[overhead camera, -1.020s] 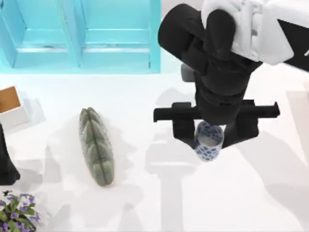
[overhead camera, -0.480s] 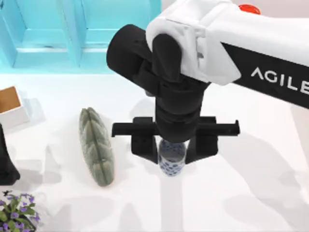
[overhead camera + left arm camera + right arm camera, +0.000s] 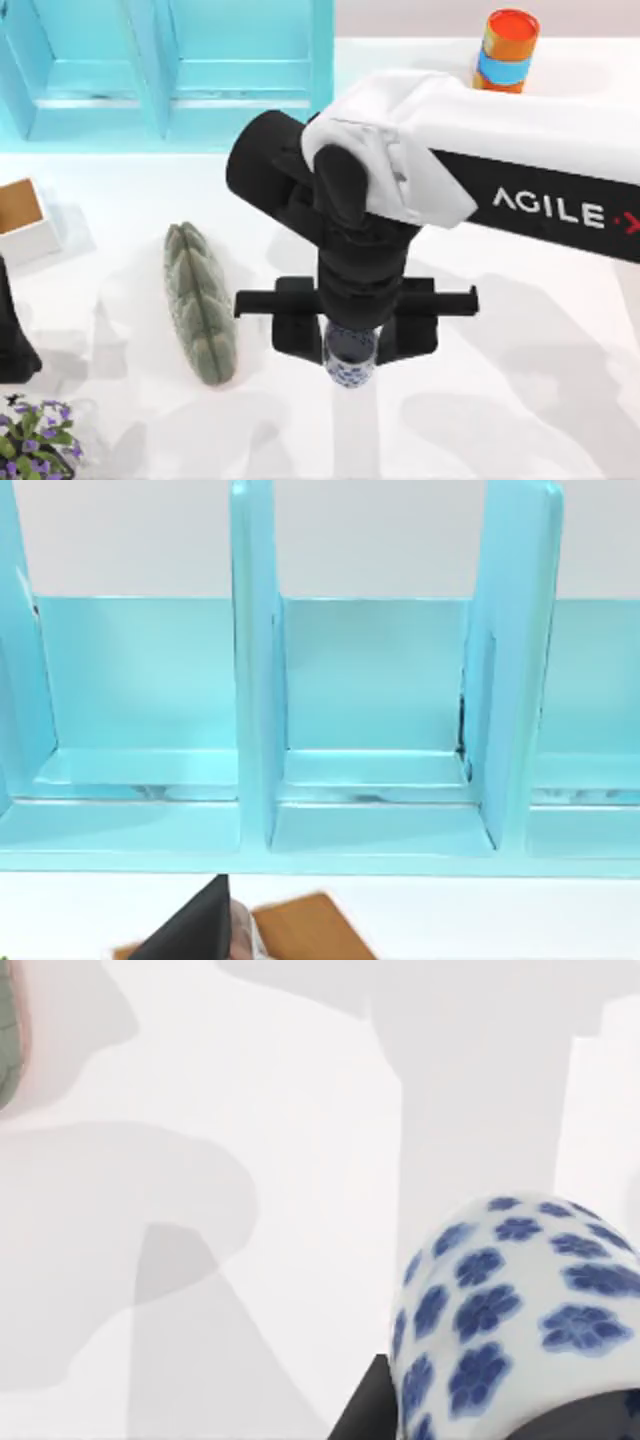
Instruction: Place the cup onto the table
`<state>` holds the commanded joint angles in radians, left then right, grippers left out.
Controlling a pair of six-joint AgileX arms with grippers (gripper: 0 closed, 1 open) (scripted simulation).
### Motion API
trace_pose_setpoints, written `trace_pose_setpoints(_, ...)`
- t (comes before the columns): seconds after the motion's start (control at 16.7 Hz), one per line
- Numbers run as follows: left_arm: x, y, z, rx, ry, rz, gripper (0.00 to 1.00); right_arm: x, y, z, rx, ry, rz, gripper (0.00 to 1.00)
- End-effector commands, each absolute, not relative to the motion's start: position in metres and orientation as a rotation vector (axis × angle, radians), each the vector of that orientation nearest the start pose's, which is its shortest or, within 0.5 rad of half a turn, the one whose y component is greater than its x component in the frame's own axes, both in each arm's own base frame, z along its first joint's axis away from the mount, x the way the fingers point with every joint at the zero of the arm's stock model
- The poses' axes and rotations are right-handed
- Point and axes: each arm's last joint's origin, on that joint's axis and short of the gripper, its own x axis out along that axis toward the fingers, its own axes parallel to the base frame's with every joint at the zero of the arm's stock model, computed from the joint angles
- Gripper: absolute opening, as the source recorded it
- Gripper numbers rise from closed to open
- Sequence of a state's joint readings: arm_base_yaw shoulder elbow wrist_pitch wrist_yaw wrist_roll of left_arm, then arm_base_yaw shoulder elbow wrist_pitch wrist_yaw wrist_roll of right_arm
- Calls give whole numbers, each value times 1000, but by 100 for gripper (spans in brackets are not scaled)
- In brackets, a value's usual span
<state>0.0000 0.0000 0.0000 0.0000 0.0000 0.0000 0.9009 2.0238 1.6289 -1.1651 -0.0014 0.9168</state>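
Observation:
The cup (image 3: pixel 350 368), pale with dark blue flower speckles, sits between the black fingers of my right gripper (image 3: pixel 352 352), which is shut on it over the white table (image 3: pixel 520 400), just right of the table's middle near the front. The right wrist view shows the cup (image 3: pixel 510 1310) close up above the bare tabletop (image 3: pixel 250 1110). I cannot tell whether the cup's base touches the table. My left arm (image 3: pixel 10 335) is parked at the left edge.
A light blue shelf unit (image 3: pixel 170 70) lines the back left. An orange cylinder with a blue band (image 3: pixel 505 50) stands at the back right. A long green ridged object (image 3: pixel 200 300) lies left of the cup. A white box (image 3: pixel 20 225) and purple flowers (image 3: pixel 35 440) sit far left.
My right arm has carried the cup leftward and toward the table's front edge, coming lower. The orange cylinder behind it has come into sight. The left arm has not moved.

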Motion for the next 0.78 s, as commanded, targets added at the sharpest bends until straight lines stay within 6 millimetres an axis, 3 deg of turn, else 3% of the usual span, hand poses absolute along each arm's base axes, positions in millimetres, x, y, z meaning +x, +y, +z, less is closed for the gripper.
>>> trace_pose_setpoints(0.12, 106, -1, 160, 0, 0, 0, 100, 239, 309, 186, 12, 1572, -4, 0)
trace_pose_setpoints(0.36, 106, -1, 160, 0, 0, 0, 100, 239, 309, 185, 12, 1572, -4, 0)
trace_pose_setpoints(0.78, 106, -1, 160, 0, 0, 0, 100, 239, 309, 185, 12, 1572, -4, 53)
